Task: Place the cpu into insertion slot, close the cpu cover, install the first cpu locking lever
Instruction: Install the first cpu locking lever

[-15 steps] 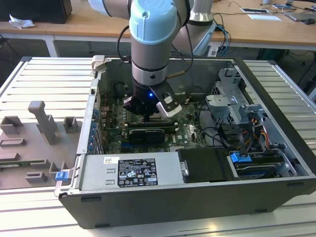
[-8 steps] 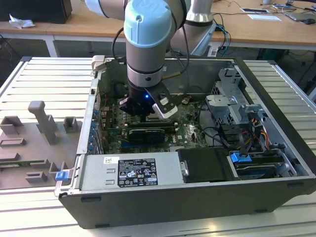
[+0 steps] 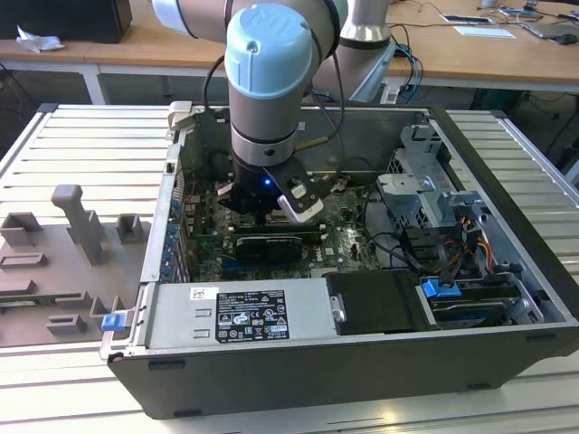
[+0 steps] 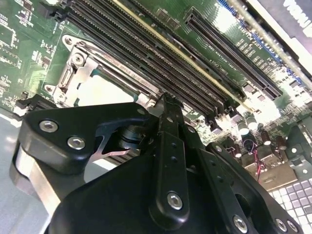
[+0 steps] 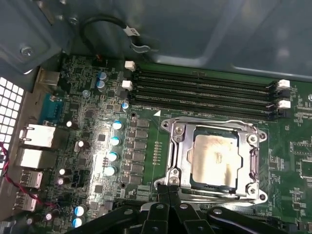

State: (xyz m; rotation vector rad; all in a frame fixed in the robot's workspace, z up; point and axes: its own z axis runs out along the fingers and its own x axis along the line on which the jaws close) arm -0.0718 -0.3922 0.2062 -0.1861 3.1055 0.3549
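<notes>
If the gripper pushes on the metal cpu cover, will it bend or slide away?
The cpu cover is thin metal lying around the cpu, so it probably flexes slightly under pressure. It appears attached at the insertion slot, so likely pivots rather than slides. Its bare metal looks slippery.

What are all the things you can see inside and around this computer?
computer case: one, dark grey, open, on a slatted metal table
circuit board: one, green, inside the case
cpu: one, silver-grey, seated in the insertion slot
cpu cover: one, silvery frame, around the cpu
memory slots: several, long, black, beside the socket
grey fixtures: several, on the exterior view's left
gripper: one, black, at the socket's edge
arm: one, grey and light blue
</notes>
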